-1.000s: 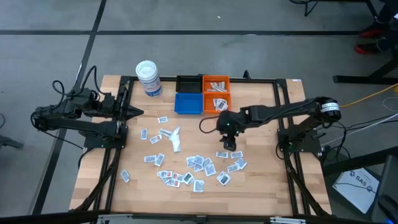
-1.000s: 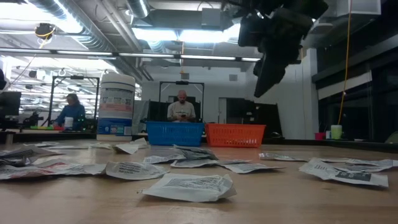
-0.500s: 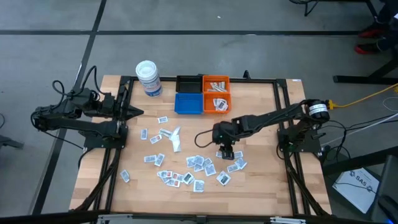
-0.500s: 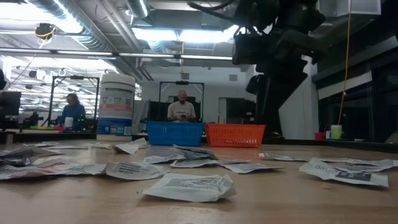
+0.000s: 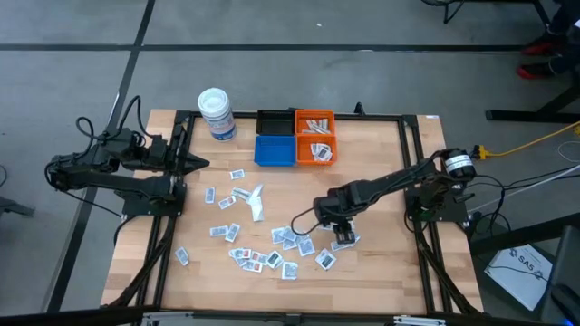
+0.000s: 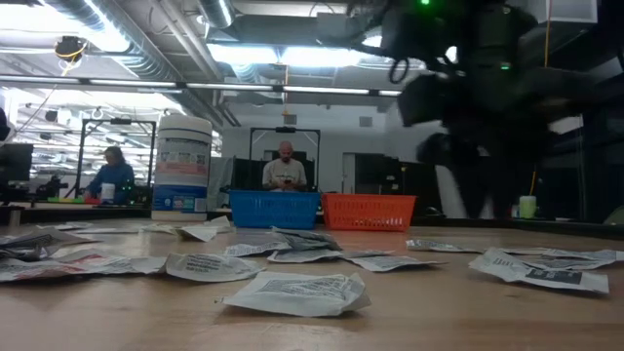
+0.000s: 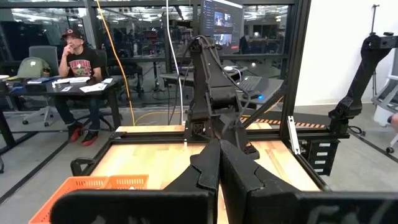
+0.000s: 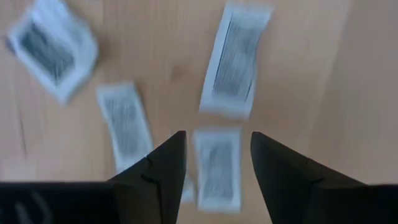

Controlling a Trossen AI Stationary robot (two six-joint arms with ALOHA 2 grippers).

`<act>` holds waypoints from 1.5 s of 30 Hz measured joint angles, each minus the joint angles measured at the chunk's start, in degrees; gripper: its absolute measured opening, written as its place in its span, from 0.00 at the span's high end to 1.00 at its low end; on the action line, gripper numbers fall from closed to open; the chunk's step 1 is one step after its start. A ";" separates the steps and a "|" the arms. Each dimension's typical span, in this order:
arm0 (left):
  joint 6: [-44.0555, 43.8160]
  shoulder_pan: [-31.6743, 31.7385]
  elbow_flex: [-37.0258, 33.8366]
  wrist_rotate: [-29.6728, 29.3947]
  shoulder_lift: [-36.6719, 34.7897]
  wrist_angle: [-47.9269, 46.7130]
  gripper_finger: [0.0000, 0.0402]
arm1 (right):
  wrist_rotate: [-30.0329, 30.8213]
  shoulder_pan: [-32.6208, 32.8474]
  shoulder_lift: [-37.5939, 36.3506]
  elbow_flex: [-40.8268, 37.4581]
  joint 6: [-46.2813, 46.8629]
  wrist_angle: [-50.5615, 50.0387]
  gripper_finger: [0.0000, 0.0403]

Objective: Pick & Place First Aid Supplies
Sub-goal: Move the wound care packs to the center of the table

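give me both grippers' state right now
left gripper: shut, empty, parked at the table's left edge.
right gripper: open, empty, over a sachet.

The wooden tabletop (image 5: 381,272) carries a loose scatter of small flat white sachets (image 5: 272,244) across its middle and front. Along its far edge stand a white lidded tub (image 5: 217,114) and a cluster of small bins: black (image 5: 275,121), blue (image 5: 275,150), and orange (image 5: 314,138), the orange holding what look like a few sachets. A black frame (image 5: 412,163) borders the tabletop.
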 joint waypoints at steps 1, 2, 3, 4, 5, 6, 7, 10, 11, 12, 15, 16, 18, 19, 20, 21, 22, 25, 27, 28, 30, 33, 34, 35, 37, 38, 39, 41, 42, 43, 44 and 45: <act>0.03 0.02 0.00 0.02 0.01 0.00 0.99 | -0.03 0.45 0.00 0.01 0.50 -1.83 0.56; 0.04 0.00 0.00 0.01 -0.01 0.00 0.99 | -0.04 0.81 0.00 0.00 0.97 -3.52 0.56; 0.01 0.00 0.00 0.00 0.00 0.00 0.99 | -0.04 1.18 0.00 0.00 1.20 -4.92 0.56; 0.00 0.00 0.00 0.02 0.00 0.00 0.99 | -0.02 1.51 0.00 0.00 1.28 -6.29 0.56; 0.02 0.00 0.00 0.02 -0.02 0.00 0.99 | -0.02 1.81 0.00 0.00 1.30 -7.48 0.56; 0.04 0.00 0.00 0.00 0.01 0.00 0.99 | -0.01 1.93 0.00 0.00 1.33 -8.27 0.56; 0.00 0.00 0.00 0.01 -0.01 0.00 0.99 | -0.02 2.03 0.00 0.00 1.46 -8.82 0.56; 0.04 0.01 0.00 0.01 -0.02 0.00 0.99 | -0.02 2.09 0.00 -0.37 3.26 -9.42 0.60; 0.01 0.01 0.00 0.00 -0.01 0.00 0.99 | -0.02 2.09 0.00 -0.85 4.18 -9.20 0.63; 0.01 0.00 0.00 -0.01 0.00 0.00 0.99 | -0.02 2.09 0.00 -1.51 5.20 -9.05 0.66; 0.01 0.02 0.00 0.01 -0.02 0.00 0.99 | -0.02 2.07 0.00 -3.23 7.58 -7.52 0.78; 0.01 0.00 0.00 0.01 0.00 0.00 0.99 | -0.02 2.07 0.00 -3.62 8.28 -6.76 0.82; 0.04 0.02 0.00 0.02 -0.01 0.00 0.99 | 0.00 2.07 0.00 -4.27 9.45 -6.04 0.92; 0.00 0.00 0.00 0.00 -0.02 0.00 0.99 | 0.01 2.07 0.00 -4.56 9.92 -5.35 0.96; 0.00 0.00 0.00 0.01 -0.01 0.00 0.99 | 0.02 2.07 0.00 -4.79 10.15 -4.49 0.98; 0.02 0.01 0.00 0.01 -0.01 0.00 0.99 | 0.12 2.07 0.00 -4.99 10.21 -3.83 0.98; 0.04 0.02 0.00 0.02 -0.02 0.00 0.99 | 0.46 2.07 0.00 -5.25 10.24 -3.15 0.97; 0.04 0.00 0.00 0.00 0.00 0.00 0.99 | 0.53 2.05 0.00 -6.21 10.39 -0.41 0.96; 0.00 0.00 0.00 0.00 -0.01 0.00 0.99 | 0.38 2.00 -0.01 -6.77 10.56 1.67 0.98; 0.02 0.00 0.00 0.02 -0.02 0.00 0.99 | 0.34 1.91 0.09 -6.95 10.60 2.54 0.99; 0.04 0.00 0.00 0.01 -0.02 0.00 0.99 | 0.17 1.61 0.13 -7.21 10.55 4.51 0.99; 0.03 0.00 0.00 0.02 -0.01 0.00 0.99 | 0.15 0.76 0.24 -7.27 10.11 8.44 0.97; 0.04 0.02 0.00 0.01 -0.02 0.00 0.99 | 0.13 0.33 0.28 -7.30 10.02 9.79 0.97; 0.00 0.01 0.00 0.01 -0.02 0.00 0.99 | 0.23 -0.07 0.32 -7.30 9.99 11.17 0.97; 0.04 0.01 0.00 0.01 -0.02 0.00 0.99 | 0.40 -0.88 0.97 -7.28 9.64 13.80 0.98; 0.04 0.00 0.00 0.01 0.00 0.00 0.99 | 0.26 -1.21 1.51 -7.06 9.36 14.62 0.99; 0.00 0.02 0.00 0.02 -0.02 0.00 0.99 | 0.17 -1.51 2.12 -6.74 8.84 15.42 0.99; 0.04 0.00 0.00 -0.01 -0.02 0.00 0.99 | -0.33 -1.99 4.06 -5.95 7.59 17.28 0.99; 0.03 0.02 0.00 0.00 -0.02 0.00 0.99 | -0.61 -2.19 4.89 -5.43 7.03 18.49 0.98; 0.00 0.01 0.00 0.00 0.01 0.00 0.99 | -0.66 -2.40 5.79 -4.96 6.50 19.77 0.98; 0.02 0.01 0.00 0.00 -0.01 0.00 0.99 | -0.67 -2.69 6.73 -4.41 6.00 21.25 0.97; 0.04 0.01 0.00 0.00 -0.02 0.00 0.99 | -0.68 -2.94 7.56 -3.71 5.43 22.75 0.97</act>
